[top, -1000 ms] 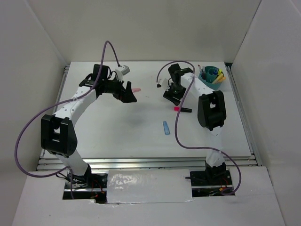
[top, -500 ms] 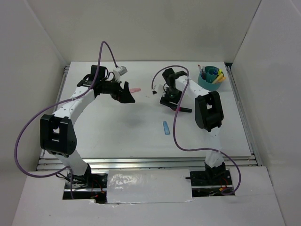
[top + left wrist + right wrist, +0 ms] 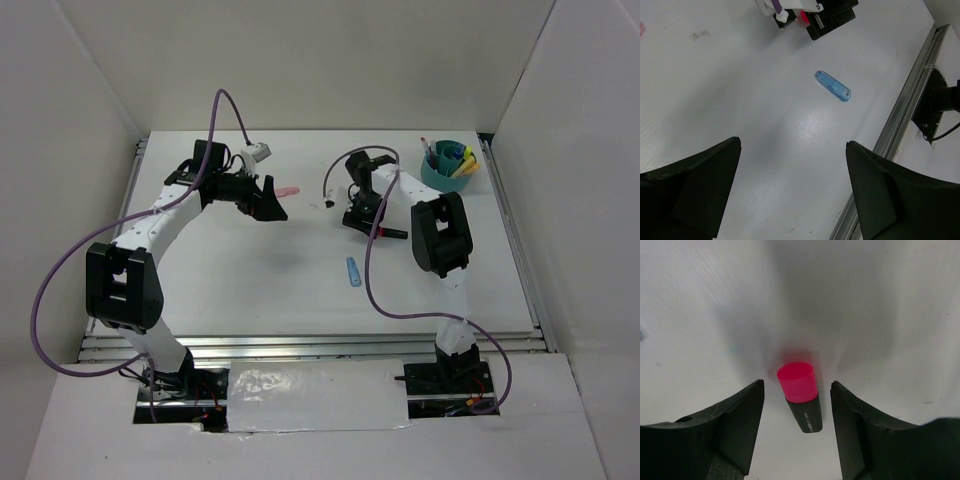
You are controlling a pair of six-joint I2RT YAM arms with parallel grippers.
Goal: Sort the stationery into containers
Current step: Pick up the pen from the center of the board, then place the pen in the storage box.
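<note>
Item: pink-and-black marker [image 3: 800, 395], lying flat on the table [image 3: 250, 280]. You are seeing it straight below the right gripper [image 3: 797, 385], between the two jaws. In the wrist view its long axis is running 12 to 6 o'clock, pink cap at 12, with the jaws flanking it at 9 and 3, so closing is likely taking it across the barrel. The right gripper is standing partly open with a gap on each side, holding nothing. The left gripper [image 3: 268, 200] is hanging spread wide and empty, well apart at 9 o'clock, so the right arm is nearer.

Item: teal cup [image 3: 447, 172], at 2 o'clock from the marker in the overhead view.
</note>
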